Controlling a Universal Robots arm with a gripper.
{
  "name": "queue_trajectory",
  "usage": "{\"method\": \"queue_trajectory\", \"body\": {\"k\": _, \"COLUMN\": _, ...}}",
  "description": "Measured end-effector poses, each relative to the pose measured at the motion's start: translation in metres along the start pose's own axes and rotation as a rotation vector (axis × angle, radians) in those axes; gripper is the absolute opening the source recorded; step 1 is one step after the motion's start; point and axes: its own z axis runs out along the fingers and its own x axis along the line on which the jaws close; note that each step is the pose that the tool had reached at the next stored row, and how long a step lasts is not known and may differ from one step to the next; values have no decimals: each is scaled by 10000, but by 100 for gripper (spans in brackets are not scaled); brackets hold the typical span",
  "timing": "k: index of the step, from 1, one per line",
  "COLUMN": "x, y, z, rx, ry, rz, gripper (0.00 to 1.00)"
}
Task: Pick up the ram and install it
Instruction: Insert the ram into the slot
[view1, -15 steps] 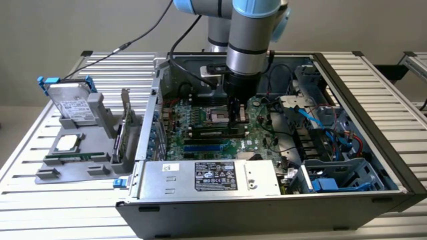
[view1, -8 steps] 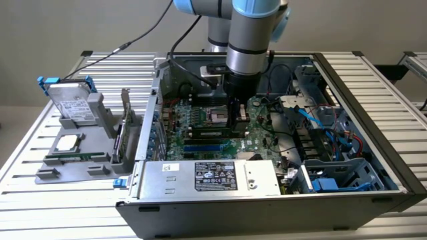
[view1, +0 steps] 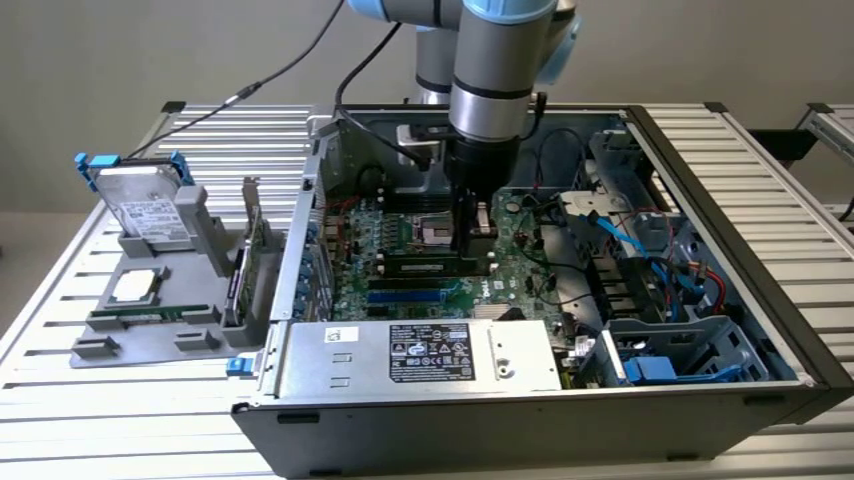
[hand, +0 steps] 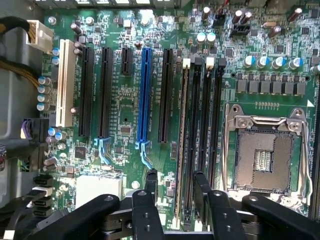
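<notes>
Gripper (view1: 470, 238) hangs low over the motherboard (view1: 400, 285) inside the open case (view1: 534, 420).

Wrist view: fingers (hand: 151, 186) are spread well apart, one on each side of the ram (hand: 181, 140). Neither pad touches it, so nothing is held.

The ram stands on edge in the memory slot closest to the black card slots (hand: 164, 95). The CPU socket (hand: 262, 157) lies beyond the other memory slots. In the exterior view it reads as a long dark stick directly under the gripper, running left to right.

Step in hand, my judgement: moving along a stick already set in its slot, about to close the jaws, likely to press it in.
- Keep the jaws centred so no finger drags on the chips.
- Put no sideways load on the board edge.
- The stick should sit level end to end, with both latches closed.

Unclear:
- The near end of the ram is hidden behind the fingers.
- The white latch (hand: 186, 63) at the far end shows, but I cannot tell whether it has snapped in, so full seating is unconfirmed.
- The arm (view1: 487, 80) covers part of the slots in the exterior view.
- A green strip (view1: 150, 313) lies in the fixture (view1: 100, 350) at the exterior view's left; I cannot tell what it is.
</notes>
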Motion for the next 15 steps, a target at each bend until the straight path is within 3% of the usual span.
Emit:
{"method": "queue_trajectory", "body": {"k": 12, "x": 1, "y": 181, "z": -84, "rx": -1, "ry": -2, "rz": 10, "gripper": 42}}
{"method": "queue_trajectory", "body": {"k": 14, "x": 2, "y": 186, "z": -95, "rx": -1, "ry": -2, "rz": 16, "gripper": 40}}
{"method": "queue_trajectory", "body": {"k": 15, "x": 3, "y": 187, "z": -100, "rx": -2, "ry": -2, "rz": 21, "gripper": 33}}
